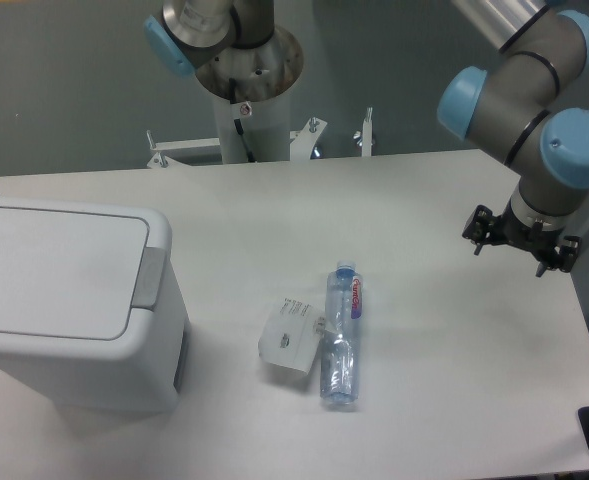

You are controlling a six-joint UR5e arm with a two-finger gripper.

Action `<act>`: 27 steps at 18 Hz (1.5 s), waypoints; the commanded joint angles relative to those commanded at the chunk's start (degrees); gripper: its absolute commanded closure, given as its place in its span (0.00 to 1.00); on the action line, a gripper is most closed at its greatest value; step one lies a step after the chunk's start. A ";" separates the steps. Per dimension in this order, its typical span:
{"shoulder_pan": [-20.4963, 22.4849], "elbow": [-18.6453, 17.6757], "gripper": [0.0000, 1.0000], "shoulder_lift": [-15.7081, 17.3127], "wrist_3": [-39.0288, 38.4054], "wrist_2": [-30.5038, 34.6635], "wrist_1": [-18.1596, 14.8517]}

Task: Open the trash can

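The trash can (pixel 74 330) is a large boxy white bin on the left side of the table. Its flat white lid (pixel 54 270) lies shut, with the grey push-latch tab (pixel 149 277) on its right edge. My gripper (pixel 519 240) hangs over the table's right side, far from the bin and touching nothing. Only black parts show under the wrist, and the fingers are open.
A clear plastic water bottle (pixel 341 335) with a blue cap lies in the middle of the table. A small white card box (pixel 292 338) lies against its left side. The arm's base column (pixel 246 90) stands behind the table's far edge.
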 joint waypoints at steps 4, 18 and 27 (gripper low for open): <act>0.00 -0.17 0.00 0.09 -0.09 0.00 -0.17; -0.26 -1.93 0.00 0.79 -1.67 -2.80 2.20; -3.07 -11.32 0.00 6.68 -10.79 -11.86 13.77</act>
